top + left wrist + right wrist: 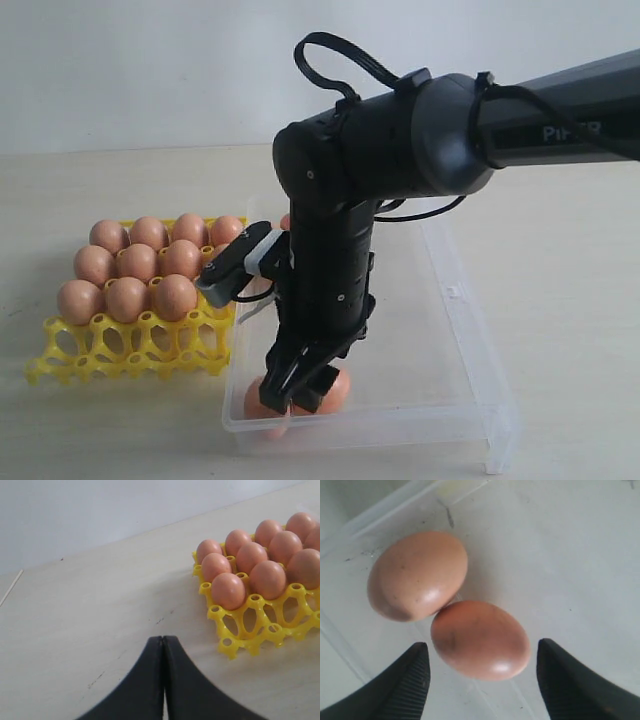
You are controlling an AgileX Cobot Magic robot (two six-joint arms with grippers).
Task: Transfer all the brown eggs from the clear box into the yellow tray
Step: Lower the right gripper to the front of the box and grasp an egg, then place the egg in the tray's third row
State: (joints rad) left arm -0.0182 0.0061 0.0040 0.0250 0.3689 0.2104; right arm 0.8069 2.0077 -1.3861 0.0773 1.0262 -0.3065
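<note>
Two brown eggs (417, 575) (480, 640) lie touching in the near left corner of the clear box (470, 300). My right gripper (482, 644) is open and reaches down over them, with the nearer egg (338, 388) between its ribbed fingers (415, 675), not touching it. In the exterior view the gripper (295, 388) hides most of both eggs. Another egg (285, 221) peeks out behind the arm at the box's far side. Several eggs (137, 262) fill the back rows of the yellow tray (130, 350), left of the box. My left gripper (163, 640) is shut and empty over bare table, beside the tray (250, 625).
The tray's front row of cups (150, 345) stands open. The right arm's black body (330, 260) and its wrist camera (235, 265) hang over the box's left wall, close to the tray. Pale table (100, 610) lies around both.
</note>
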